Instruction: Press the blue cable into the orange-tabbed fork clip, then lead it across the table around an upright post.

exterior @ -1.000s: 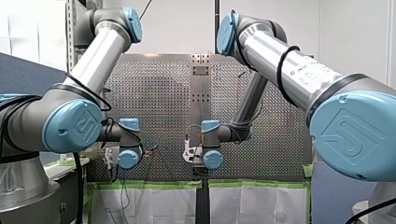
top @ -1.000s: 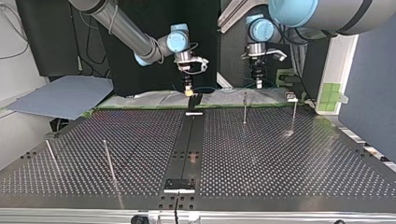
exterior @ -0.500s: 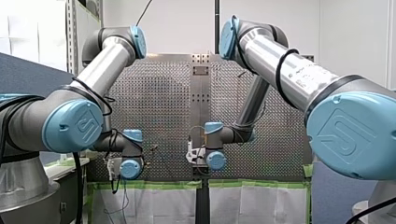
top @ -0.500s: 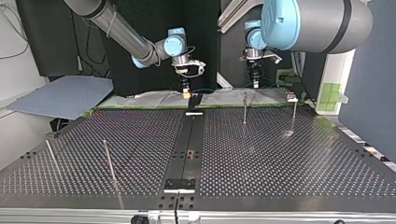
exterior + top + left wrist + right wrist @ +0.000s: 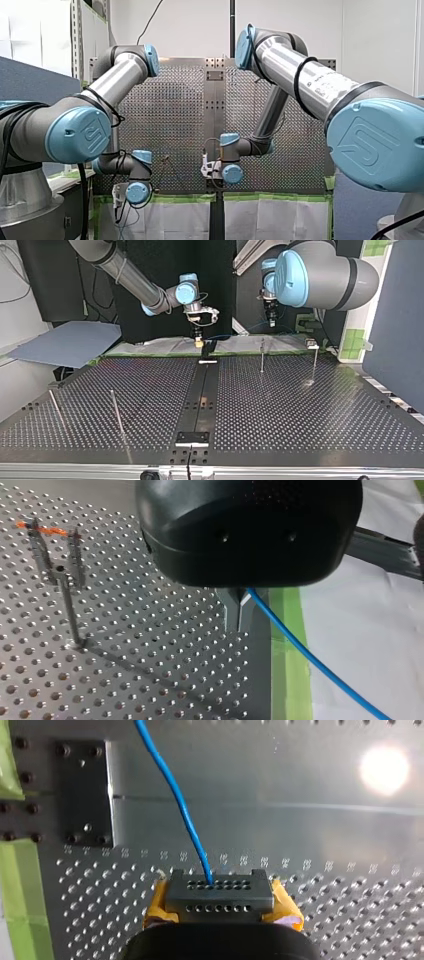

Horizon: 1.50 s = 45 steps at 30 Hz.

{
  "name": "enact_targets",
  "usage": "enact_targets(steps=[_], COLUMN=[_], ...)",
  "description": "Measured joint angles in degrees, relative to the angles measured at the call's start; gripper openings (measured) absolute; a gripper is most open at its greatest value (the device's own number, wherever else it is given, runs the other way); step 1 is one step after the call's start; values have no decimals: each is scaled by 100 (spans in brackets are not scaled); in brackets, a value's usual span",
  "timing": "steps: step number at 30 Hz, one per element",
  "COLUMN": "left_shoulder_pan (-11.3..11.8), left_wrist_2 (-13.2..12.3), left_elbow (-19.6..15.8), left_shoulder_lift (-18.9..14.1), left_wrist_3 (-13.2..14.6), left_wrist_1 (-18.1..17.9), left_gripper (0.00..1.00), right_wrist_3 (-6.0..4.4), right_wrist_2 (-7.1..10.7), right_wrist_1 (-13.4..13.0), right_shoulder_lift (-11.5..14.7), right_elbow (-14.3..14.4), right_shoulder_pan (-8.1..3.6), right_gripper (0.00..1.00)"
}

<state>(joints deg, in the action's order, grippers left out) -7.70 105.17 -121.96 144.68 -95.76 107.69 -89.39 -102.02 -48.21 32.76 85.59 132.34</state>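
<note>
The blue cable (image 5: 300, 652) runs out from between my left gripper's (image 5: 239, 622) dark fingers, which are shut on it just above the table's edge. The orange-tabbed fork clip (image 5: 54, 550) stands on its thin post off to the gripper's side, apart from the cable. In the right wrist view my right gripper (image 5: 218, 887), with yellow pads, is shut on the same cable (image 5: 175, 805), which leads away ahead over the plate. In the top view my right gripper (image 5: 199, 338) hangs by the centre rail's far end and my left gripper (image 5: 271, 319) is beyond the far edge.
An upright post (image 5: 261, 355) stands near the fork clip's post (image 5: 314, 362) at the top view's far right. Two more leaning posts (image 5: 116, 411) rise at the near left. A dark centre rail (image 5: 202, 390) crosses the perforated table. Green tape and white sheeting (image 5: 360, 630) lie past the edge.
My left arm has drawn back and lower toward the table's taped edge, its elbow swinging in over the top view. My right gripper shifted slightly. Both grips on the cable hold.
</note>
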Motion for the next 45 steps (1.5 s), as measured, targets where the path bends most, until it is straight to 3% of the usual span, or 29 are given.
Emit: enact_targets(steps=[7,17,26,36,45], left_shoulder_pan=[34,37,40,85,139], left_wrist_2=[-143,-106,-69,-79,-98], left_elbow=[6,-9,-141,-150,-134], left_shoulder_lift=[-196,-706,-1077,-1147,-1150], left_wrist_3=[18,43,35,-11,-38], left_wrist_1=[141,621,655,646,562], left_gripper=[0,0,0,0,0], right_wrist_3=[41,39,42,26,49], right_wrist_2=[170,173,181,183,178], right_wrist_1=[11,-2,-28,13,290], right_shoulder_lift=[-1,-8,-66,-313,-325], right_elbow=[-56,-63,-76,-135,-296], right_shoulder_pan=[31,-17,-34,-41,-53], right_gripper=[0,0,0,0,0])
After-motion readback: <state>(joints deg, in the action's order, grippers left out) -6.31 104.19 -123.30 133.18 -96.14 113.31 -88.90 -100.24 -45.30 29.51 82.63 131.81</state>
